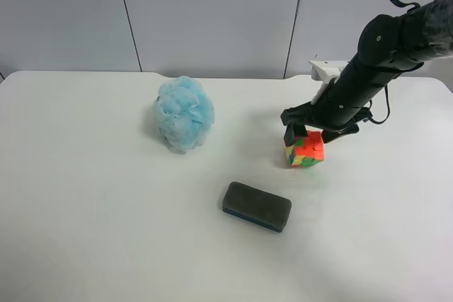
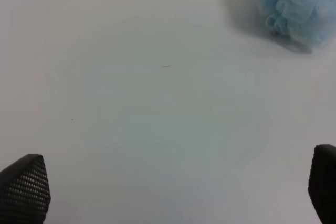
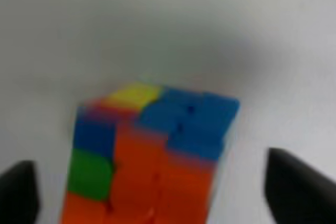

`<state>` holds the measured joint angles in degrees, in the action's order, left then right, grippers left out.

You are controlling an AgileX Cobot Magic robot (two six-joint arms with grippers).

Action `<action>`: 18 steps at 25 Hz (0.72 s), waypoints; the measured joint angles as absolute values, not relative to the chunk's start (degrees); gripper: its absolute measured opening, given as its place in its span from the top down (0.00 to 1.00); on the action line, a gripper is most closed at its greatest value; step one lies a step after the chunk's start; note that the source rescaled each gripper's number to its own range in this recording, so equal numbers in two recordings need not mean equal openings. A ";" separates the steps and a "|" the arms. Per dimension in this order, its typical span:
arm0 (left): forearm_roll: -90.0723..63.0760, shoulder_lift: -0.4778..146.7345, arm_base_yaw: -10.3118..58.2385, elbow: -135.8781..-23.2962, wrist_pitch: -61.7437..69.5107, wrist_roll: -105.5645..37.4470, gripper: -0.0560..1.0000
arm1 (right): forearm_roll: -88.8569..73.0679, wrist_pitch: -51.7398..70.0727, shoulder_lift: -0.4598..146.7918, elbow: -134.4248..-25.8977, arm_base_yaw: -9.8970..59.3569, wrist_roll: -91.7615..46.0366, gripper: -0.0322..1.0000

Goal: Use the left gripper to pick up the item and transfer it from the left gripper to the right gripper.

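The item, a small puzzle cube with orange, green, yellow and blue squares, is tipping onto the white table. The arm at the exterior high view's right carries a white angular mount; it is the right arm. Its right gripper sits low over the cube, jaws apart on either side of it. In the right wrist view the cube fills the space between the right gripper jaws, with a gap on each side. The left gripper is open and empty over bare table. The left arm is out of the exterior high view.
A light-blue mesh bath puff sits left of the cube; it also shows in the left wrist view. A flat dark-grey felt eraser lies in front of the cube, nearer the table's front edge.
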<state>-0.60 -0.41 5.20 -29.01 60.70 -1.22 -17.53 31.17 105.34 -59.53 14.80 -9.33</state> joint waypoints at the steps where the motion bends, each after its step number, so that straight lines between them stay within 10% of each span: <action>1: -0.60 -0.41 5.20 -29.01 60.70 -1.22 0.00 | -17.53 31.17 105.34 -59.53 14.80 -9.33 0.19; 5: -0.60 -0.41 5.20 -29.01 60.70 -1.22 0.00 | -17.71 31.17 105.34 -59.53 14.80 -9.33 0.03; 18: -0.56 -0.41 5.20 -29.01 60.60 -1.19 0.00 | -15.46 41.70 93.98 -59.53 14.80 -9.33 0.00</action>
<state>-0.56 -0.41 5.20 -29.01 60.60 -1.19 -15.46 41.70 93.98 -59.53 14.80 -9.33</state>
